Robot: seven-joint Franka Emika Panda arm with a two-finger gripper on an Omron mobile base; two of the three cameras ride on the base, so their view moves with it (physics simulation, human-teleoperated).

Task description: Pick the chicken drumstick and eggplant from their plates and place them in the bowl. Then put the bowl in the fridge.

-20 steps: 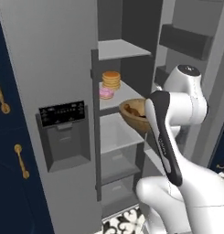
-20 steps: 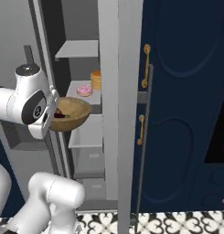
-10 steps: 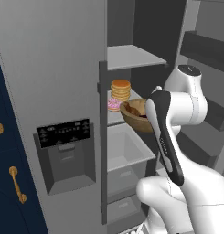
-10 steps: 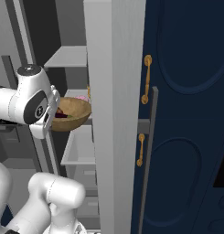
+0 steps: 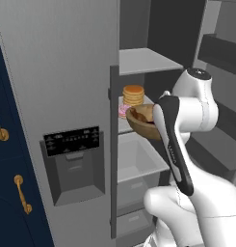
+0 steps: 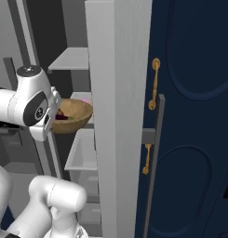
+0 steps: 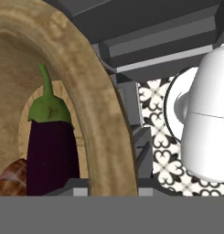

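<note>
My gripper is shut on the rim of the wooden bowl, which I hold level in front of the open fridge. The dark purple eggplant with its green cap lies inside the bowl. The reddish-brown chicken drumstick rests beside it at the lower left of the hand view. From the left base view, the bowl hangs just before the middle white shelf. The right base view has the bowl left of the fridge door edge. The plates are out of view.
A pancake stack and a pink donut sit on the middle shelf behind the bowl. Another shelf is above and a white drawer below. The dispenser panel is on the shut door. Navy cabinets with gold handles flank the fridge.
Both base views have closed in on the fridge as the base moved. The bowl stays in the gripper and now sits nearer the middle shelf.
</note>
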